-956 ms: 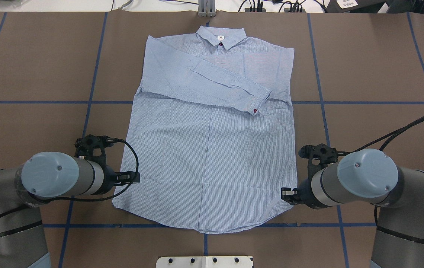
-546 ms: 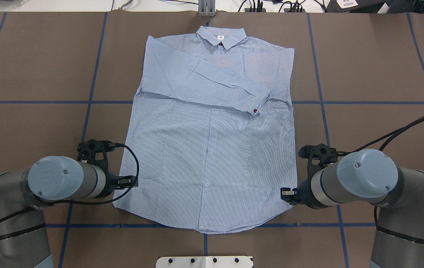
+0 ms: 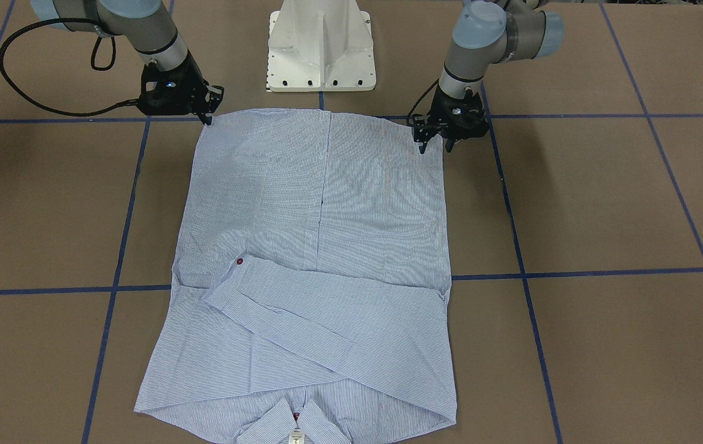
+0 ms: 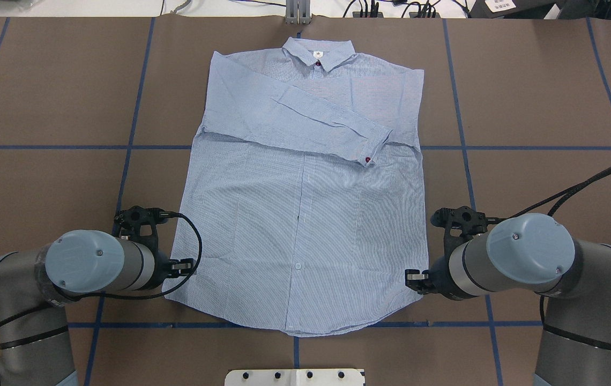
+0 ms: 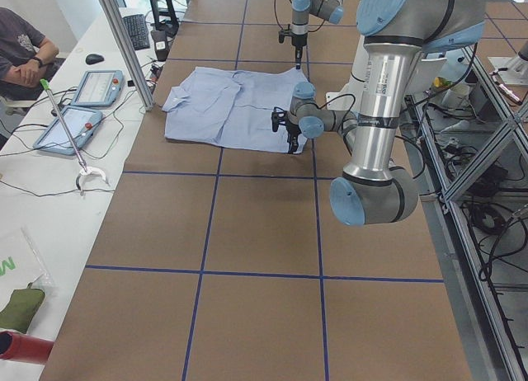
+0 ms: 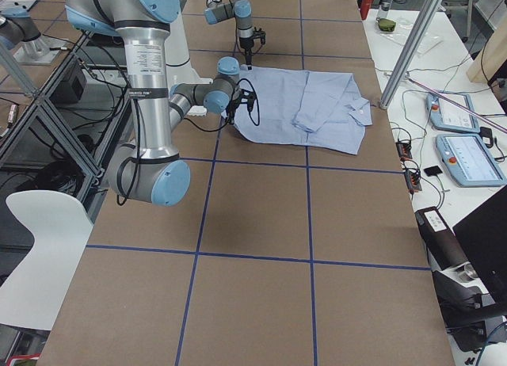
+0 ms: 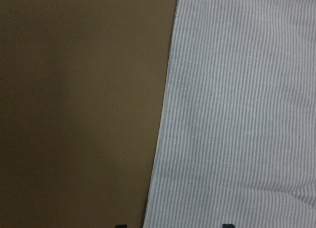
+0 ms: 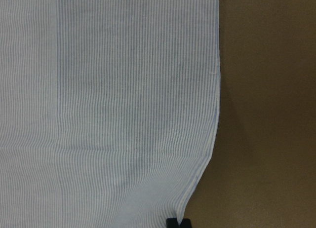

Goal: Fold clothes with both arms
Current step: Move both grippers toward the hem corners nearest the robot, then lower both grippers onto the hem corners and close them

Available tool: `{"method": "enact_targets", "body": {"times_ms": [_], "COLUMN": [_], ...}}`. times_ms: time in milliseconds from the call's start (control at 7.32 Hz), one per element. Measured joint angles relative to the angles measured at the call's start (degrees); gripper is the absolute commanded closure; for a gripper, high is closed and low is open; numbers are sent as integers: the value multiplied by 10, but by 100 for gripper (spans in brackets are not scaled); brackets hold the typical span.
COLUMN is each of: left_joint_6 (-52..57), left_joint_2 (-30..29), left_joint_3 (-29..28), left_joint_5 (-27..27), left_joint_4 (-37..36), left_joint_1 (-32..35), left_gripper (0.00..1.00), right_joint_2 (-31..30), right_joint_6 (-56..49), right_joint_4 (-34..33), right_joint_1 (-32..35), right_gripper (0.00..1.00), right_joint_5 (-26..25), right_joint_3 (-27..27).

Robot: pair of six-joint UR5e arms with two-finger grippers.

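The shirt (image 4: 305, 225) lies flat on the surface (image 4: 525, 107), sleeves folded across its chest. My right claw (image 3: 208, 117) is pinching one hem corner. My left claw (image 3: 435, 148), spread, has just slid back to straddle the other, so I judge it's ready to clamp.

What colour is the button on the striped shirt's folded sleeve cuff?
Red; the small cuff button shows best in the front-facing view.
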State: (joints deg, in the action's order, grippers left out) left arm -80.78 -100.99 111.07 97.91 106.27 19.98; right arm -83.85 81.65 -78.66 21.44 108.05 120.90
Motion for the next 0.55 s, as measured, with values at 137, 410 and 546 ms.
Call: {"method": "enact_targets", "body": {"times_ms": [137,410,546], "left_joint_6": [1,8,10], "left_joint_2": [0,0,0], "left_joint_3": [-1,-3,-5], "left_joint_5": [0,0,0], "left_joint_4": [0,-2,-2], "left_joint_1": [0,0,0], "left_gripper": [40,40,40], "right_joint_2": [0,0,0], "right_joint_6": [0,0,0], "right_joint_4": [0,0,0], "right_joint_1": [1,4,5], "right_gripper": [100,100,100], "right_joint_5": [1,2,2], "right_joint_3": [0,0,0]}}
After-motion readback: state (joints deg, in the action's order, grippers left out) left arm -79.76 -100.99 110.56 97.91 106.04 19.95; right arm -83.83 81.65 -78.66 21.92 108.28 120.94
